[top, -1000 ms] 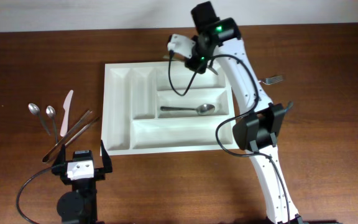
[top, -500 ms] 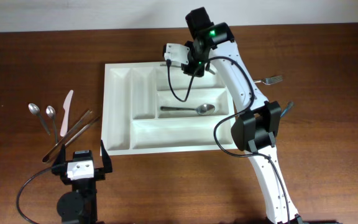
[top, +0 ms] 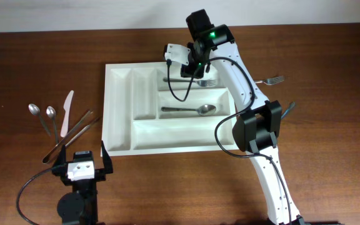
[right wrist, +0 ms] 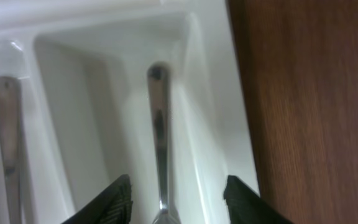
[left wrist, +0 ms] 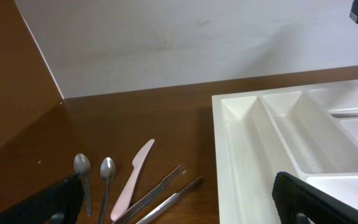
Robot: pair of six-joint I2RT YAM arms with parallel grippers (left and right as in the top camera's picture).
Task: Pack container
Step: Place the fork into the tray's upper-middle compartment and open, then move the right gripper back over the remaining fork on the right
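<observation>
Now we see the container (top: 107,106) lying mid-table, a spoon (top: 189,109) in its middle wide compartment. Our right gripper (right wrist: 179,198) hangs over the top wide compartment, its fingers spread clear of the fork (right wrist: 158,124) lying there. Our left gripper (top: 84,159) sits near the table's front edge, fingers wide, grasping nothing.

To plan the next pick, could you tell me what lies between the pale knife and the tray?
Metal tongs lie between the pale knife and the tray, near its left wall; the overhead view shows this most clearly.
</observation>
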